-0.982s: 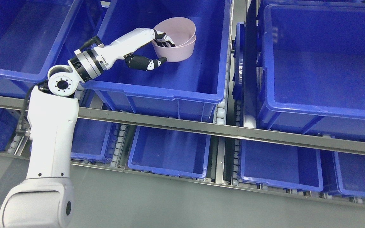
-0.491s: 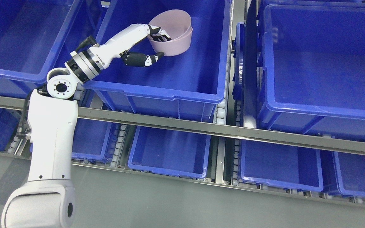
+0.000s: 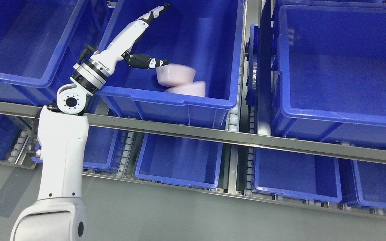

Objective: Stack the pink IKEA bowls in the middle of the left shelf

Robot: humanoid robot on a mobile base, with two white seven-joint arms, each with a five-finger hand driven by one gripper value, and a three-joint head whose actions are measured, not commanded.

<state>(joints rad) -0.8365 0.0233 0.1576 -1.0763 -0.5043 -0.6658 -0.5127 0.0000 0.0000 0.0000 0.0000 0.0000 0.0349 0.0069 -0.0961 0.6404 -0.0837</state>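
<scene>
Pink bowls [image 3: 176, 74]: we saw two pale pink bowls tumbled mouth-down or on their sides near the front wall of the middle blue bin [image 3: 166, 97], the upper one leaning on the lower bowl [image 3: 188, 89]; both looked blurred, so we could not tell their exact tilt.

Left hand [image 3: 146, 40]: fingers spread, holding nothing; the long fingers [image 3: 156, 10] pointed toward the far wall, while the dark thumb [image 3: 146, 62] lay touching or just beside the upper bowl's edge.

Right hand: we did not see it.

Handling: we judged the bowls light, stiff, thin-walled plastic, smooth and likely slippery, prone to skate on the bin floor but unlikely to break.

Where to hold: we judged the rim best, thumb outside and fingers inside, once a bowl sits mouth-up.

Shapes and materials: round, tapered bowls with a matte sheen; the bin was glossy moulded plastic with a thick lip, sitting on a metal shelf rail [image 3: 213, 135] with rollers.
</scene>
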